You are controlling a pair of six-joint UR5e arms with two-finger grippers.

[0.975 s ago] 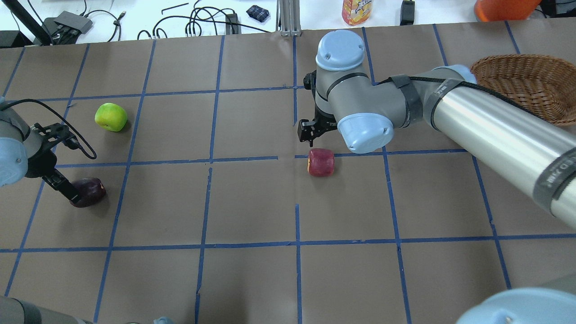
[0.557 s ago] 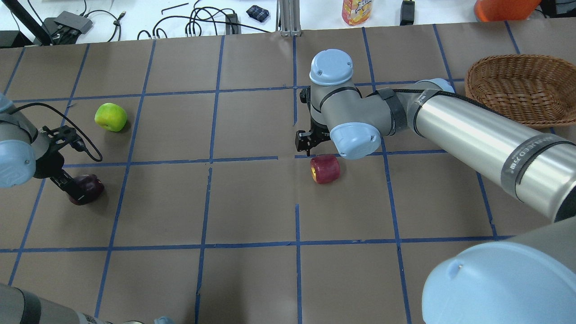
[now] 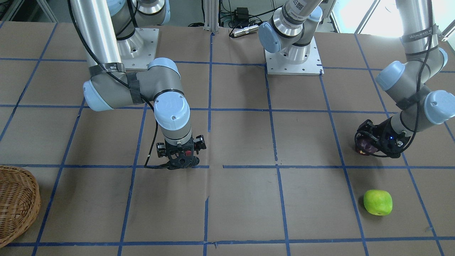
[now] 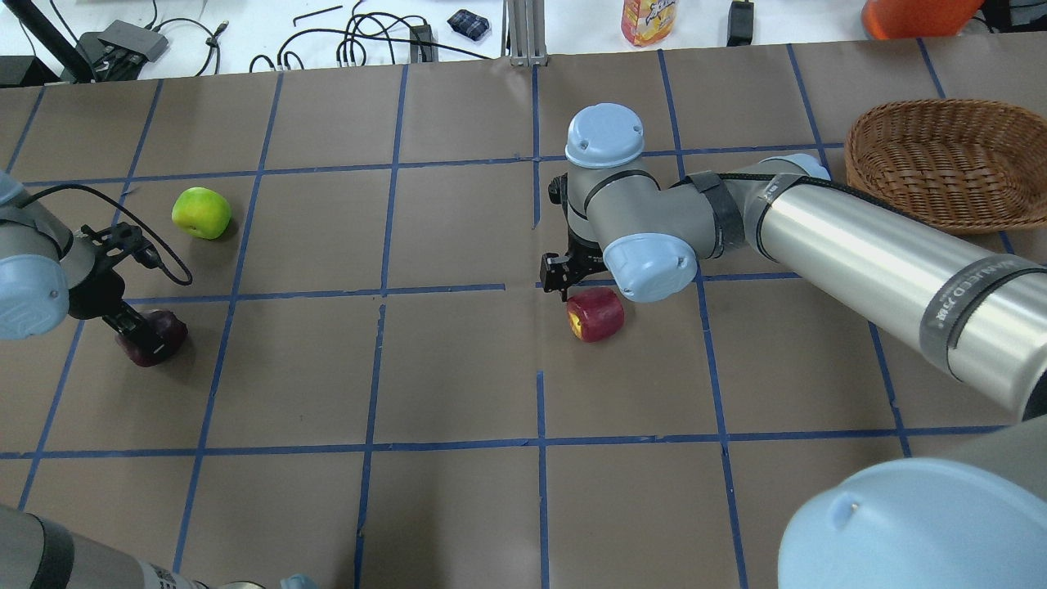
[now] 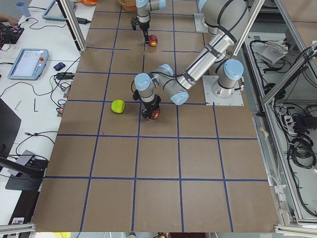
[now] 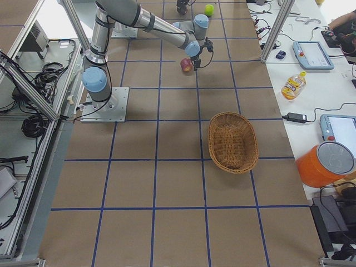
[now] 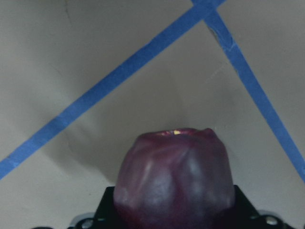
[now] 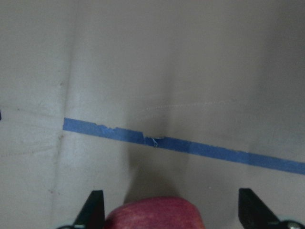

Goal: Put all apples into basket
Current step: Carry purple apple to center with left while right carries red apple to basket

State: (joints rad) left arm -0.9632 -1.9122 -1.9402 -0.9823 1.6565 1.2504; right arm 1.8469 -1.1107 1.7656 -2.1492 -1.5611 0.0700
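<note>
The wicker basket [image 4: 855, 155] stands at the far right and holds nothing that I can see; it also shows in the front view [image 3: 21, 185]. A red apple [image 4: 595, 315] lies mid-table. My right gripper [image 4: 570, 296] is open over it, with its fingers [image 8: 95, 212] on either side of the apple's top [image 8: 157, 212]. My left gripper [image 4: 131, 327] is closing on a dark purple apple [image 4: 157, 339], which fills the left wrist view [image 7: 174, 181]. A green apple [image 4: 201, 213] lies free, farther from me than the left gripper.
Blue tape lines cross the brown table cover. Cables, a drink bottle [image 4: 648, 20] and an orange container [image 4: 916, 15] lie beyond the far edge. The right arm's long link [image 4: 883, 254] spans the space between the red apple and the basket.
My right gripper has come down and closer around the red apple, which shifted slightly toward me. My left gripper has begun to close on the dark apple.
</note>
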